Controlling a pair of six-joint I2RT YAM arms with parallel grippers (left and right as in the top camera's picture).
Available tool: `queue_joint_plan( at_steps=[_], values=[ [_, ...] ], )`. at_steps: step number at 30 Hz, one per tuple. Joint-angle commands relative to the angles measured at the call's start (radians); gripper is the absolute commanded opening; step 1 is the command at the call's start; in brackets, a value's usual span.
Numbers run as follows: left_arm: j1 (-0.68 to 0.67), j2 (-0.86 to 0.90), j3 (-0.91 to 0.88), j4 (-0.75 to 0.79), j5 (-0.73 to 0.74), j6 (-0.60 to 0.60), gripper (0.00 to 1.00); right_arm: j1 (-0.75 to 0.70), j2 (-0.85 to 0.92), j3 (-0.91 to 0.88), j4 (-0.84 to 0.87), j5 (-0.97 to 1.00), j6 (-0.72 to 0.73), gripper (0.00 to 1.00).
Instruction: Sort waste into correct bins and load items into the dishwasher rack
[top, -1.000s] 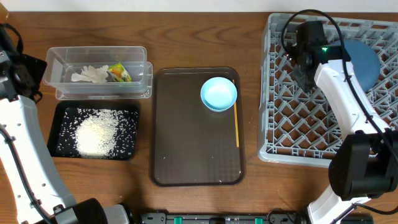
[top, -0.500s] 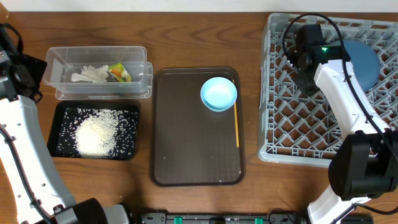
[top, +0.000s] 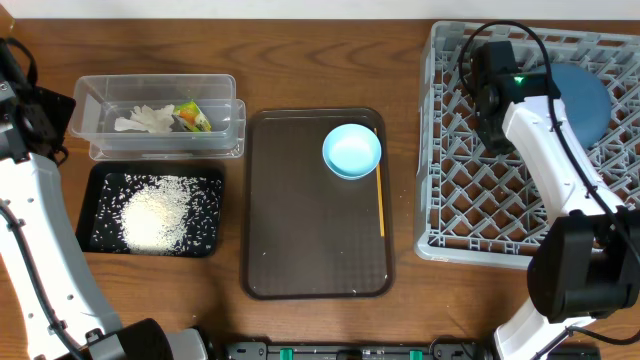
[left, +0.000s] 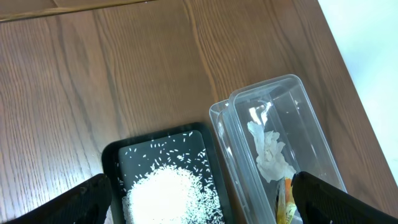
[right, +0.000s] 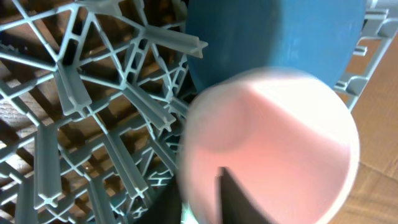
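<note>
Loading is the step in hand, by my reading. The waste looks sorted: the crumpled tissue (top: 143, 120) and snack wrapper (top: 193, 116) lie in the clear tub (top: 90, 95) at upper left of the overhead frame, and the rice grains (top: 155, 215) are heaped in the black tray (top: 100, 180) just below it.

The right arm (top: 545, 140) reaches over the upper left part of the dishwasher rack (top: 470, 220), which fills the right of the frame. The dark-blue plate (top: 590, 100) already lies near the rack's top edge.

In the right wrist view the pink cup (right: 273, 137) fills the middle, blurred and very near the lens, above the lattice with the plate behind it. The right jaws appear to pinch its rim: 1 dark finger (right: 239, 199) shows at the bottom edge against the cup's inside, and the other is hidden.

The next move, I'd judge, calls for lowering the cup between pegs clear of the plate, then letting go. The light-blue bowl (top: 351, 150) sits on the brown tray (top: 310, 240) at centre, unloaded.

The left jaws are spread wide and hold nothing, their 2 tips at the bottom corners of the left wrist view.
</note>
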Motion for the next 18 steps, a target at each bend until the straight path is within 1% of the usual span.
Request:
queue_joint_plan(
  at_steps=[1, 2, 9, 13, 16, 18],
  values=[
    [0.002, 0.003, 0.001, -0.002, -0.013, -0.002, 0.95, 0.009, -0.006, 0.012, 0.002, 0.031, 0.027, 0.04],
    [0.002, 0.003, 0.001, -0.002, -0.013, -0.002, 0.95, 0.009, -0.006, 0.012, 0.005, 0.031, 0.028, 0.01],
    [0.002, 0.003, 0.001, -0.002, -0.013, -0.002, 0.95, 0.009, -0.006, 0.016, 0.016, 0.03, 0.071, 0.01],
    [0.002, 0.003, 0.001, -0.002, -0.013, -0.002, 0.95, 0.008, -0.007, 0.054, 0.01, 0.029, 0.114, 0.01],
    [0.002, 0.003, 0.001, -0.002, -0.013, -0.002, 0.96, 0.008, -0.009, 0.113, -0.021, -0.031, 0.149, 0.01],
    [0.002, 0.003, 0.001, -0.002, -0.013, -0.002, 0.95, 0.001, -0.013, 0.166, -0.048, -0.146, 0.17, 0.01]
  ],
)
